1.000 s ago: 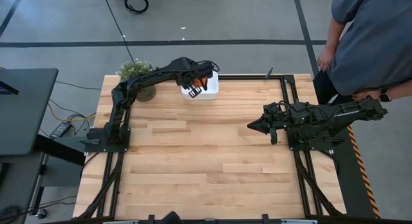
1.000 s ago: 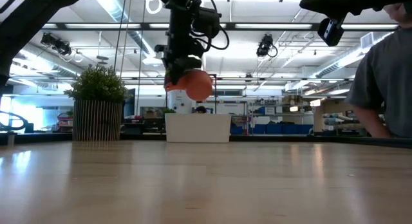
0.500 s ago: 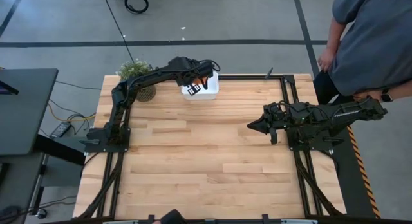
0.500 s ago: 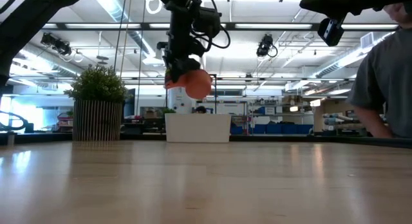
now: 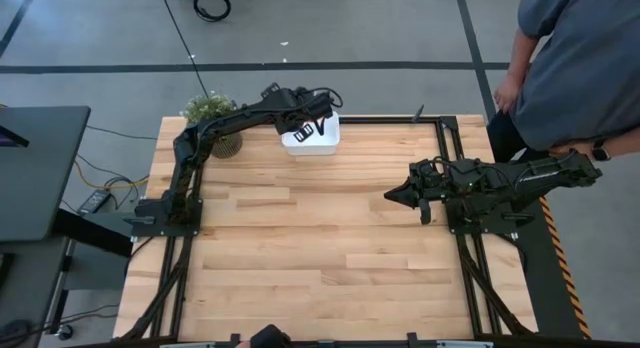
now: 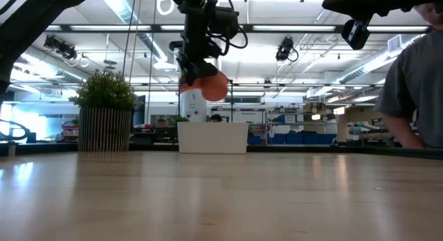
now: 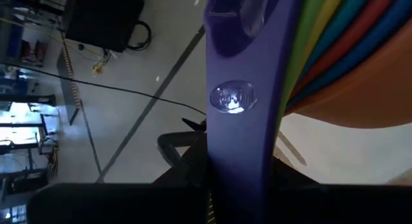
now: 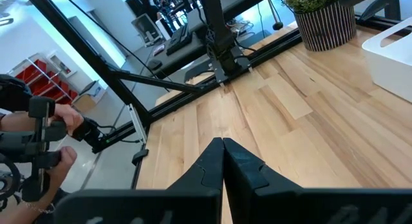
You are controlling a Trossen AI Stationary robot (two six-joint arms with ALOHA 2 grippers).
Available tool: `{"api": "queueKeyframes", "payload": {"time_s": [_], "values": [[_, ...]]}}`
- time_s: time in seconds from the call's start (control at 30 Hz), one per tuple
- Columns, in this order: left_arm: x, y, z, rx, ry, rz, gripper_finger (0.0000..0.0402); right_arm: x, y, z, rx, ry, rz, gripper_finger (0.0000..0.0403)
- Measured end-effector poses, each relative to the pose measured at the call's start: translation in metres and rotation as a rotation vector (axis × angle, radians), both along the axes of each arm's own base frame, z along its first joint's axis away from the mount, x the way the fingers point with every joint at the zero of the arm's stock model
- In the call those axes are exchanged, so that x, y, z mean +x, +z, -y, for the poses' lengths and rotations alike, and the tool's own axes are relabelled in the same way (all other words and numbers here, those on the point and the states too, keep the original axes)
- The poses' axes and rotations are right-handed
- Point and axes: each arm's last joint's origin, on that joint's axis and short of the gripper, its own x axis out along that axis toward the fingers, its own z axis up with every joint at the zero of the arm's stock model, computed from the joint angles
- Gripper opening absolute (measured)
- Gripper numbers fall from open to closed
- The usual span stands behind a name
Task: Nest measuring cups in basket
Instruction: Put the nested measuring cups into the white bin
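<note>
High view: the left gripper (image 5: 312, 125) sits at the upper centre of the frame, over the small white rectangular plastic basket (image 5: 325, 140), which rests at the far edge of the pale wooden slatted table (image 5: 320, 258). Just left of the basket stands a small potted green plant (image 5: 213, 113). The dark arm hides the measuring cups here. The right gripper (image 5: 390, 196) hangs over the table right of centre, well apart from the basket, its fingers pressed together with nothing between them. A person in a grey shirt (image 5: 585, 68) stands at the upper right corner, beside the table.

Low view: the left gripper (image 6: 194, 64) comes down from the top, left of centre, clamped on the nested stack of plastic measuring cups (image 6: 210, 86), whose rounded orange outer bowl shows just under the fingers. The stack hangs in the air above the white basket (image 6: 212, 138), apart from its rim. The plant (image 6: 105, 109), in a striped pot, stands left of the basket. The person (image 6: 415, 88) shows at the right edge.

Left wrist view: a flat purple-blue handle (image 7: 241, 89) with a round emblem runs up the middle of the frame, held between the gripper's fingers; the yellow, green, blue, red and orange edges of the nested cups fan out at the upper right.

Right wrist view: the right gripper (image 8: 223, 150) shows at the bottom centre, tips touching, over bare wood. The basket (image 8: 393, 56) appears at the right edge, the plant (image 8: 322, 18) at the upper right. A person's hand (image 8: 61, 121) holds a control handle at the left edge.
</note>
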Motion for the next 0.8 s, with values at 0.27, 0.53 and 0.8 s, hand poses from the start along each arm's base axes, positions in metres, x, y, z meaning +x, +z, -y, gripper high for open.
{"api": "queueKeyframes", "payload": {"time_s": [0.27,0.53,0.8], "values": [[0.009,-0.012,0.003,0.087,-0.003,-0.085,0.0055,0.0,0.0,0.0,0.0,0.0,0.0,0.0014],[0.017,-0.025,0.002,0.155,0.028,-0.097,0.0055,0.0,0.001,0.0,0.001,0.0,0.007,0.0014],[0.022,-0.038,0.001,0.184,0.048,-0.12,0.0055,0.0,0.001,0.0,0.001,0.0,0.007,0.0014]]}}
